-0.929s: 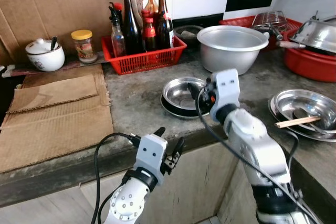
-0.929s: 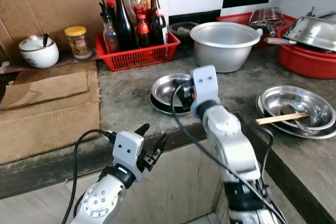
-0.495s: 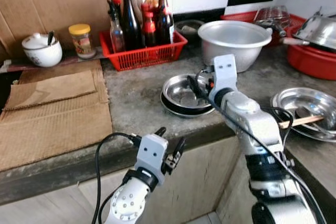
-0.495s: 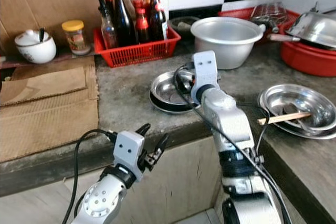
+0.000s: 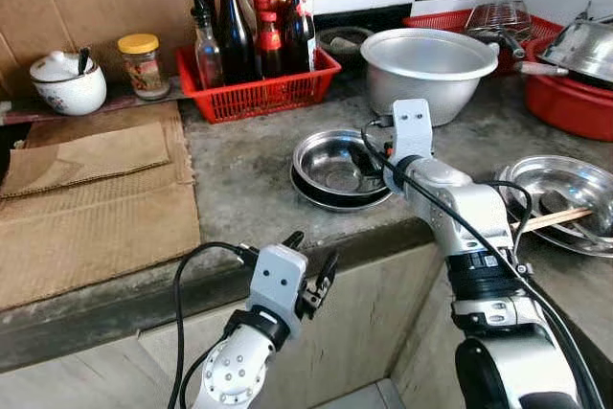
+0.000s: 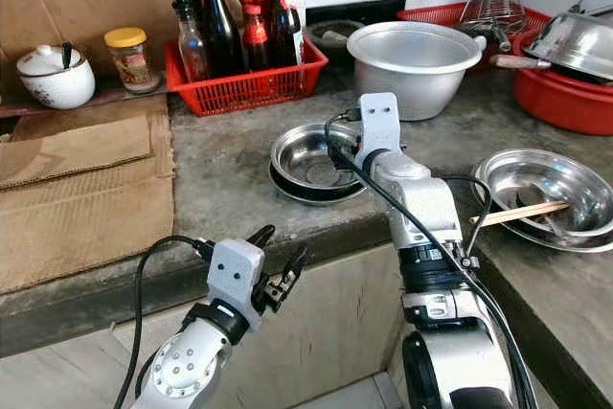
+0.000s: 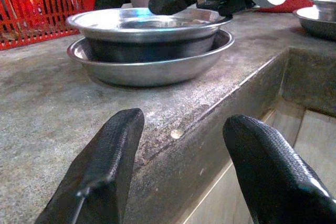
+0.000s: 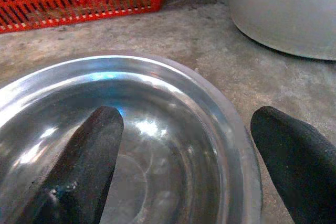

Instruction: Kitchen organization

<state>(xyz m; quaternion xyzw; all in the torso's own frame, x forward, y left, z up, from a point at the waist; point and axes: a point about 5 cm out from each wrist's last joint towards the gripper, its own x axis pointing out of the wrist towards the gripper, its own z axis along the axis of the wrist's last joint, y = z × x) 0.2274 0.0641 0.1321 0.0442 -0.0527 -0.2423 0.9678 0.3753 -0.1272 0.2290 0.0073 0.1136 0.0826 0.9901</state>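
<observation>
The steel bowl (image 5: 340, 165) is seen nested in a wider steel dish (image 5: 316, 196) on the stone counter (image 5: 244, 179), near the front edge, between the red basket (image 5: 259, 93) of bottles and the large pot (image 5: 431, 69).

The right gripper (image 8: 184, 156) is placed at the bowl's near right rim. In the right wrist view its fingers (image 8: 86, 166) are spread wide: one is over the bowl's inside, the other outside the rim, so the rim lies between them. No contact can be confirmed; nothing is held.

The bowl is round, so no long axis is noted. It lies just ahead of the right gripper; the right arm is clearly the nearer one.

The left gripper (image 5: 308, 270) is held just in front of the counter edge, at about counter height, fingers apart and empty, pointed toward the bowl from further off.

Judgement: a rim pinch by the right gripper is being set up.
</observation>
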